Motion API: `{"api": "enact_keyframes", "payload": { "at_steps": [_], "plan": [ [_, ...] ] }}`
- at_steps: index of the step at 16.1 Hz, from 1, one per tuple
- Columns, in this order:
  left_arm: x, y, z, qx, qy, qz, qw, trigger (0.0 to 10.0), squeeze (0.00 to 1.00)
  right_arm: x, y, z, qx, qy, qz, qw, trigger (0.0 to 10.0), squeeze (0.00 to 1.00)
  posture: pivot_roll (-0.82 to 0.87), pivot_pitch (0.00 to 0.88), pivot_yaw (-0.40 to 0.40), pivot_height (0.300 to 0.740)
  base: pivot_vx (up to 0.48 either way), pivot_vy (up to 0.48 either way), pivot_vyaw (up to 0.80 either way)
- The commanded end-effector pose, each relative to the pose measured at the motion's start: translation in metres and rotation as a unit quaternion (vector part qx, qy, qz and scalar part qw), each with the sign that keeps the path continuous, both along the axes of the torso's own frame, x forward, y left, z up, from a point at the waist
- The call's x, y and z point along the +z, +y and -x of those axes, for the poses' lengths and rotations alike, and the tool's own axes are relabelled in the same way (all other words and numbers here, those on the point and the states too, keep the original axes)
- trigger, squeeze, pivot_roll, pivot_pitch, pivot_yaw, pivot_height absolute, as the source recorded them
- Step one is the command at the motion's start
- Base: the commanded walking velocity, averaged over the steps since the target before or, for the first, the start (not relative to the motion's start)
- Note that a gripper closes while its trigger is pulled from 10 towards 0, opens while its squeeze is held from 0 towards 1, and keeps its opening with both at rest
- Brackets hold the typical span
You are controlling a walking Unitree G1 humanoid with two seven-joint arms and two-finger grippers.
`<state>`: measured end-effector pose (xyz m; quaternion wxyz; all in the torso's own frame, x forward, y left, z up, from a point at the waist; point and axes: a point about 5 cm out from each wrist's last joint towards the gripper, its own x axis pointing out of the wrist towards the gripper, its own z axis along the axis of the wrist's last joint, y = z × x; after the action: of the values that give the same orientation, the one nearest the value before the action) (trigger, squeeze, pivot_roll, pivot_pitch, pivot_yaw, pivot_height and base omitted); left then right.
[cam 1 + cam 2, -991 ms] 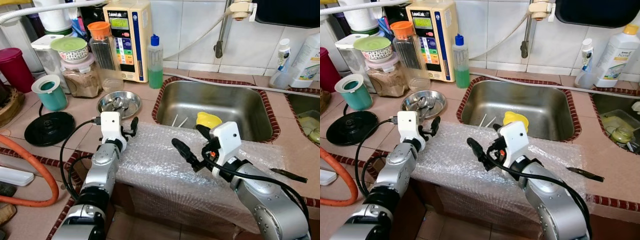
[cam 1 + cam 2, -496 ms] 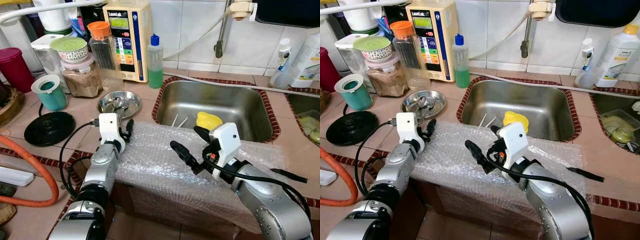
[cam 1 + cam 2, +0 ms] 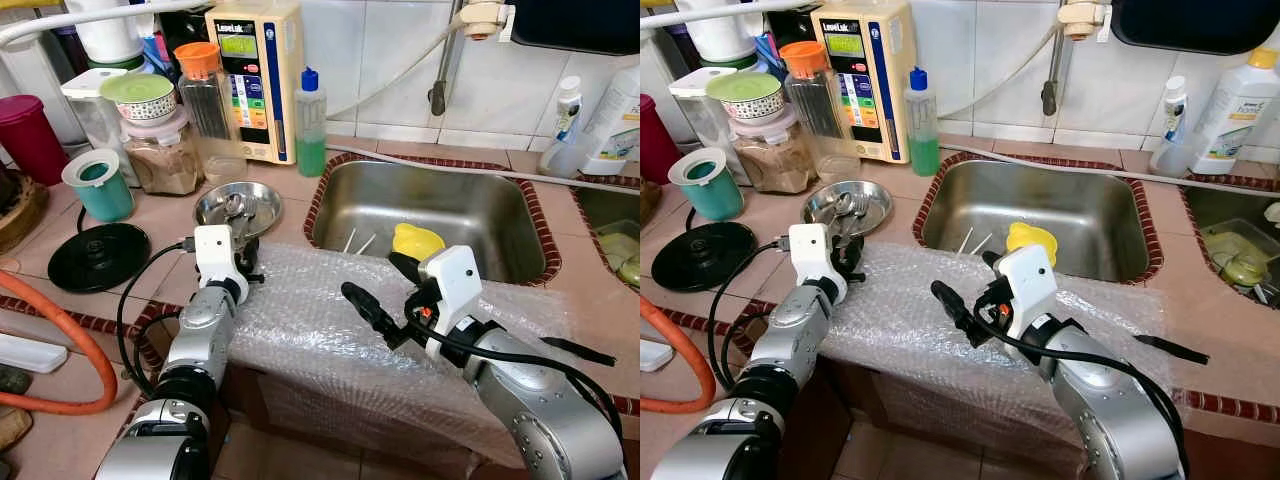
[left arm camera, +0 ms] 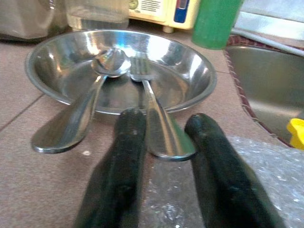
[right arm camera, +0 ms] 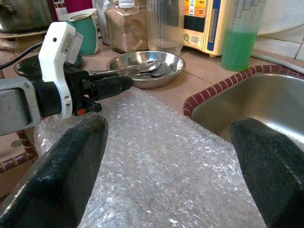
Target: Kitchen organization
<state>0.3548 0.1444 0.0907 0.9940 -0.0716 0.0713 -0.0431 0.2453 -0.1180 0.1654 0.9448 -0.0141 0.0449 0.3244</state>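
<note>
Straddling fork handle (image 4: 164,130) — left fingers (image 4: 121,175) — appliance (image 3: 255,75) label perhaps unreadable.

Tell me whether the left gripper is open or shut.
Open. The left gripper has its two black fingers apart, one on each side of a utensil handle sticking out of the steel dish, not yet clamping it.

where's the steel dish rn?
In the head views the steel dish sits on the counter left of the sink, in front of the jars, with the left gripper just short of its near rim.
</note>
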Motion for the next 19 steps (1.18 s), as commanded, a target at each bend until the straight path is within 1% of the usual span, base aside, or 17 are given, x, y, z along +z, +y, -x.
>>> {"api": "enact_keyframes", "payload": {
  "at_steps": [1,3,6,9,19],
  "plan": [
    [0.005,-0.001,-0.003,-0.007,-0.007,0.001,1.000,0.0,0.00,0.001,0.002,0.000,0.004,-0.004,0.005,1.000,10.0,0.00,-0.07,0.000,0.057,0.740,0.000,0.000,0.00],
    [0.006,-0.001,-0.003,-0.003,-0.015,0.001,1.000,0.0,0.00,0.001,0.001,-0.001,0.003,-0.005,0.007,1.000,10.0,0.00,-0.07,0.000,0.056,0.740,0.000,0.000,0.00],
    [0.014,-0.003,-0.003,-0.010,-0.047,-0.002,0.999,0.0,0.00,0.000,0.001,-0.002,0.001,-0.006,0.007,1.000,10.0,0.00,-0.07,0.000,0.056,0.740,0.000,0.000,0.00],
    [0.019,-0.002,-0.003,-0.006,-0.066,-0.012,0.998,0.0,0.00,0.000,0.000,-0.003,-0.003,-0.007,0.008,1.000,10.0,0.00,-0.07,0.000,0.057,0.740,0.000,0.000,0.00],
    [0.019,-0.002,-0.003,-0.006,-0.066,-0.012,0.998,0.0,0.00,0.000,0.000,-0.003,-0.003,-0.007,0.008,1.000,10.0,0.00,-0.07,0.000,0.057,0.740,0.000,0.000,0.00]
  ]
}}
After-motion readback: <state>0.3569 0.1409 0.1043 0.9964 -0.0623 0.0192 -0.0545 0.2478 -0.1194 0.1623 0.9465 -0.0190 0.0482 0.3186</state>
